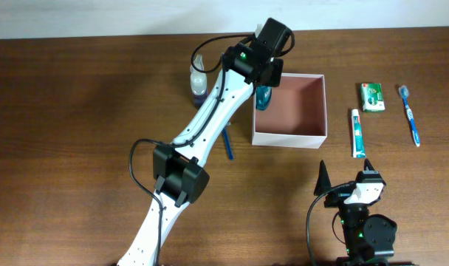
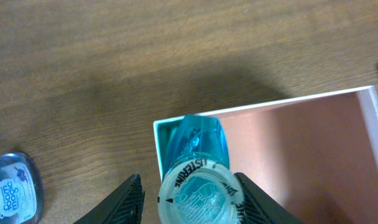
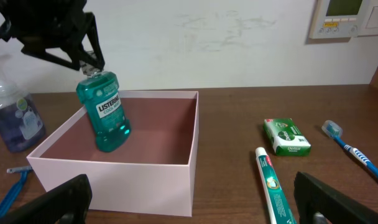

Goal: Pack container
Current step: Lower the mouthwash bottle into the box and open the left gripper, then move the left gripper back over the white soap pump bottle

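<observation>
The container (image 1: 291, 139) is a square open box with white walls and a pinkish-brown inside, at the back middle of the table; it also shows in the left wrist view (image 2: 313, 143) and the right wrist view (image 3: 114, 183). A teal Listerine bottle (image 3: 107, 112) stands tilted in its far left corner, bottom on the box floor. My left gripper (image 1: 263, 77) is over that corner, its fingers (image 2: 189, 199) spread round the bottle's cap (image 2: 195, 193), with a gap on one side. My right gripper (image 1: 346, 174) is open and empty near the front edge.
A toothpaste tube (image 1: 356, 133), a green packet (image 1: 371, 97) and a blue toothbrush (image 1: 410, 114) lie right of the box. A clear soap bottle (image 1: 199, 77) stands left of it, and a blue razor (image 1: 227, 144) lies at its front left.
</observation>
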`<state>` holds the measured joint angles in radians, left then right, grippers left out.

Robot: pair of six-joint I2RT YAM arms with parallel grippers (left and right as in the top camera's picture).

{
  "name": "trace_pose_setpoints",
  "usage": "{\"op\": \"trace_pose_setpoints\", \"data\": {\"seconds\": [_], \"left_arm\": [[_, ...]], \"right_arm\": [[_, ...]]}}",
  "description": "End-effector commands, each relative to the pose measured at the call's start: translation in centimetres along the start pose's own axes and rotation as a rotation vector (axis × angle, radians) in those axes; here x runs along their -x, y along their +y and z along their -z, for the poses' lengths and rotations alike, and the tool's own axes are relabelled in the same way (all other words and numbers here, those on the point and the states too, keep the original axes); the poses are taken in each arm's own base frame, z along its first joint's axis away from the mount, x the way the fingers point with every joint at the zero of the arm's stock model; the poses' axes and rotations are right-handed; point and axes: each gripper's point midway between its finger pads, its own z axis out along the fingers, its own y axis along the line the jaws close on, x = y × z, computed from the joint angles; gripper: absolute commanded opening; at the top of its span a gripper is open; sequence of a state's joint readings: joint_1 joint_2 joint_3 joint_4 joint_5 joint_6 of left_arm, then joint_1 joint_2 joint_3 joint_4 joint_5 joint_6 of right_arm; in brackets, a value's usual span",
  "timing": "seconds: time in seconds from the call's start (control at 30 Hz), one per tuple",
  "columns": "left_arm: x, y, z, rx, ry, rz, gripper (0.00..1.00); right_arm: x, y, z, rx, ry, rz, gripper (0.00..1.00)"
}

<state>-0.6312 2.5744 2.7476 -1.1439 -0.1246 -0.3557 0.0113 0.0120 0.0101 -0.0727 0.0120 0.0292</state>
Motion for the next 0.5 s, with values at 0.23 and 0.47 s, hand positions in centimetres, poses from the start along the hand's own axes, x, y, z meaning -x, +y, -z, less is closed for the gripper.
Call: {"op": "trace_pose_setpoints", "data": {"seconds": [0.23,0.47], "left_arm": [[3.5,0.4,4.7,-0.020,-0.108,-0.017,0.48],[8.1,1.3,12.1,-0.082,-0.293,0.024,0.53]], "right_arm": [[-0.2,0.3,0.0,0.012,0.005,0.000,0.99],[-0.2,0.3,0.0,0.012,0.005,0.000,0.99]]}}
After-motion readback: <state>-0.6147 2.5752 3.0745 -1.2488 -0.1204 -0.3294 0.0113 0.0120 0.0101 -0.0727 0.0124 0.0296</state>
